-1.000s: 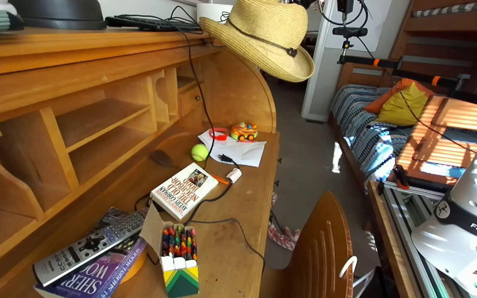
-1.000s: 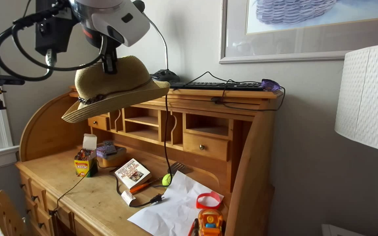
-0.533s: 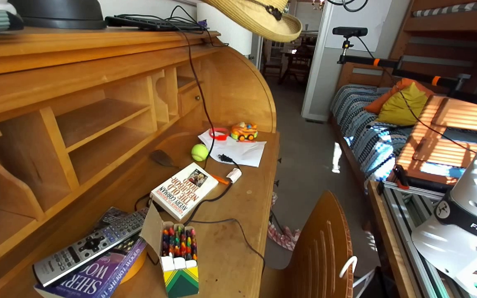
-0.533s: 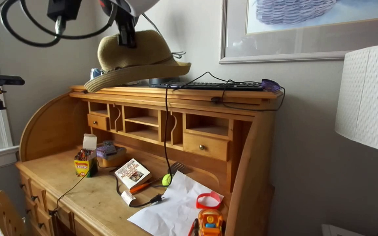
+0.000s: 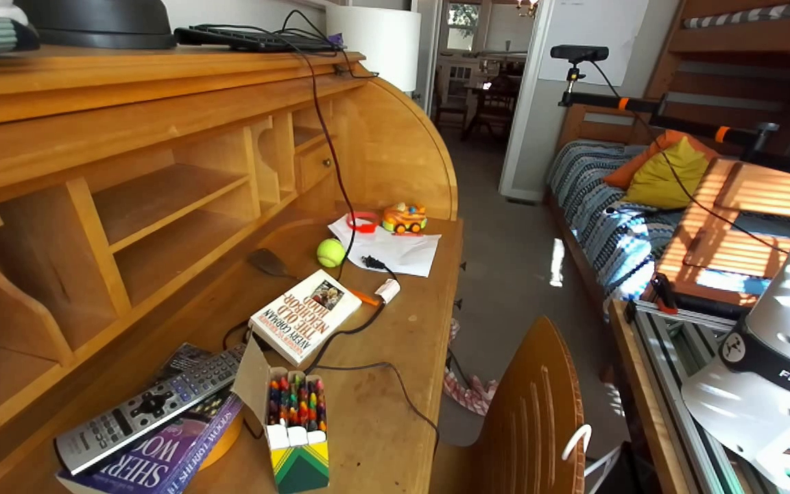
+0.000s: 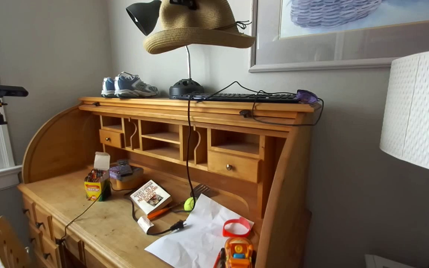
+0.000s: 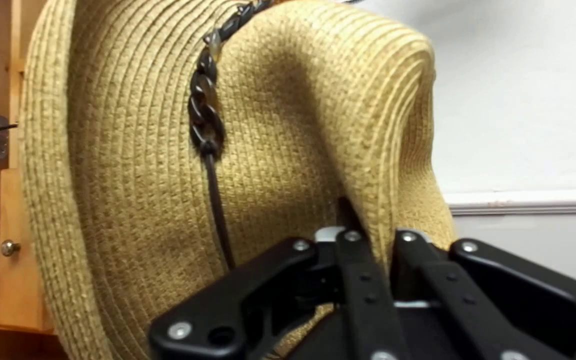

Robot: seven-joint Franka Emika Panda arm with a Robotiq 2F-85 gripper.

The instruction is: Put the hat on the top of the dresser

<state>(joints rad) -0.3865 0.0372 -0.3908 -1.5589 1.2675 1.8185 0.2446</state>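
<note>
The hat (image 6: 203, 23) hangs in the air higher than the top of the desk (image 6: 62, 184), crown up and brim nearly level, with a clear gap beneath it. In an exterior view it shows above the middle of the top; whether it is straight over the top or forward of its front edge cannot be told. In the wrist view the gripper (image 7: 380, 232) is closed on a fold of the crown, its fingers nearly together with the straw pinched between them.

Facing the drawers, sneakers (image 6: 129, 86) stand near the top's left corner. The base of a desk lamp (image 6: 186, 89) is to their right, and a keyboard (image 6: 251, 97) stretches from there toward the right corner. A black cord (image 6: 188, 134) drops over the top's front edge.

Lower down, a crayon box (image 6: 92, 190) stands near the desk's left end; close to it, a remote control (image 5: 151, 405) lies on a purple book (image 5: 162, 449). A white paperback (image 5: 306, 315) lies around the middle, with a tennis ball (image 5: 330, 252) farther right. Toward the right front corner is a sheet of paper (image 6: 184, 243), an orange toy car (image 6: 238, 253) at its edge. A chair (image 5: 553, 343) stands by the front edge.
</note>
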